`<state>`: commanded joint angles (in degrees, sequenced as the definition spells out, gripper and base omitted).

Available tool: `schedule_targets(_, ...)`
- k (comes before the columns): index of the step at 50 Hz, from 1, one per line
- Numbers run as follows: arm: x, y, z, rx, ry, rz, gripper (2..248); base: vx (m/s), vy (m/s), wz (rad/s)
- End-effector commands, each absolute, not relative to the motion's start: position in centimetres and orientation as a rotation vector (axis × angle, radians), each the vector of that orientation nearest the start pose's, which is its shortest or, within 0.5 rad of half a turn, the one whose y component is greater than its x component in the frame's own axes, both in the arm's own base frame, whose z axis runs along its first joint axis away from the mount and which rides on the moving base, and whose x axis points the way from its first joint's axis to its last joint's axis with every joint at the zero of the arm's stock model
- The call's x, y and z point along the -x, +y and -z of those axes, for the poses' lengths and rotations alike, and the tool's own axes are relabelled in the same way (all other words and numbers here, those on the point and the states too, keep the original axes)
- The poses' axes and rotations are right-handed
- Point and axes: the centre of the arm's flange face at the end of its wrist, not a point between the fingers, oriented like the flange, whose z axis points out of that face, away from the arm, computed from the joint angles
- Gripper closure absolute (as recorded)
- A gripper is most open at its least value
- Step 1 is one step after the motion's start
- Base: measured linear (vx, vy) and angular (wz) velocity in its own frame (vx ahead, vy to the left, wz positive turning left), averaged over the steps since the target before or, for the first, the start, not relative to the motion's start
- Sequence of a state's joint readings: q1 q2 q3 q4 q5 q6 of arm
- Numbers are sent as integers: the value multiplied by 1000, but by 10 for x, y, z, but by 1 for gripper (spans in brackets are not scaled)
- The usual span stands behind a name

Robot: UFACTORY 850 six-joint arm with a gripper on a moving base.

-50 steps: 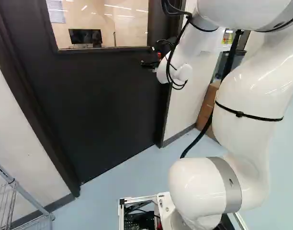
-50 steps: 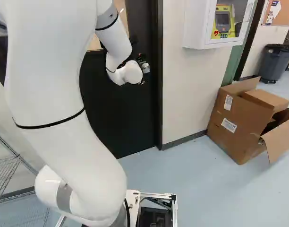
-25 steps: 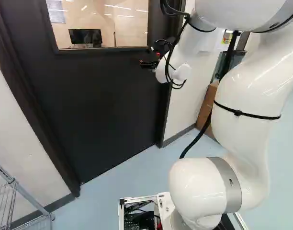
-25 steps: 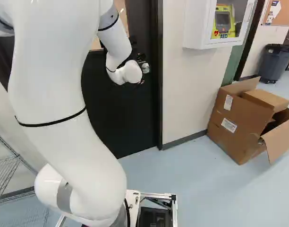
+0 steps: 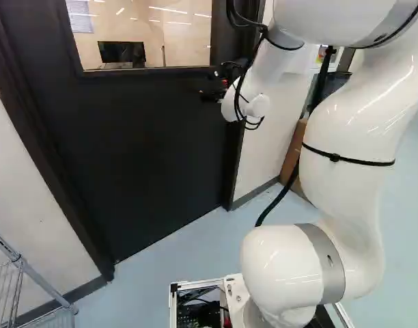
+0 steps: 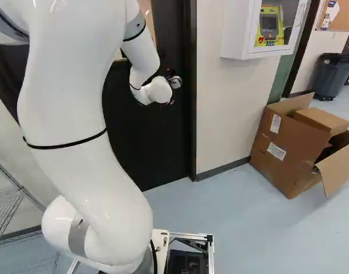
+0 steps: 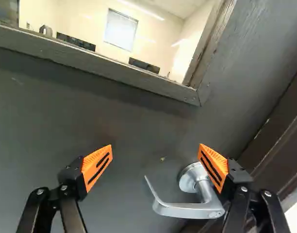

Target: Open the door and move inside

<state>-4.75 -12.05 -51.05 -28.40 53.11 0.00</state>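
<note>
Plainly, the flat, dark grey door (image 5: pixel 147 150) sits closed within its dark brown frame (image 7: pixel 279 131), filling much of the left of the left base view. Its surface is matte, with a small pale chip (image 7: pixel 162 158) near the handle and a faint scuff farther off. The upper part holds a glass window (image 5: pixel 144 34) edged in scuffed, grainy trim, and a black monitor (image 5: pixel 121 52) shows through the glass. The silver metal lever handle (image 7: pixel 185 209) has a smooth, round base plate (image 7: pixel 191 177) and a slim bar that bends, then curls back toward the door at its narrow tip. The black pincer (image 5: pixel 207 94) hangs by the door; in the wrist view its 2 fingers with orange pads (image 7: pixel 97 167) are spread wide, gripping nothing. The handle lies ahead of them, mostly across the gap, its base plate just beside the pad nearer the frame; whether they touch, I cannot tell.
</note>
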Motion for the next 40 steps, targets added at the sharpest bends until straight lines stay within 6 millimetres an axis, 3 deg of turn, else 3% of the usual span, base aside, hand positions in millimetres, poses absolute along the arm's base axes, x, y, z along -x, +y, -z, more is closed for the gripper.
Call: schedule_targets(40,-558,-19,-461,2224,-651,2096,3,0,0,0)
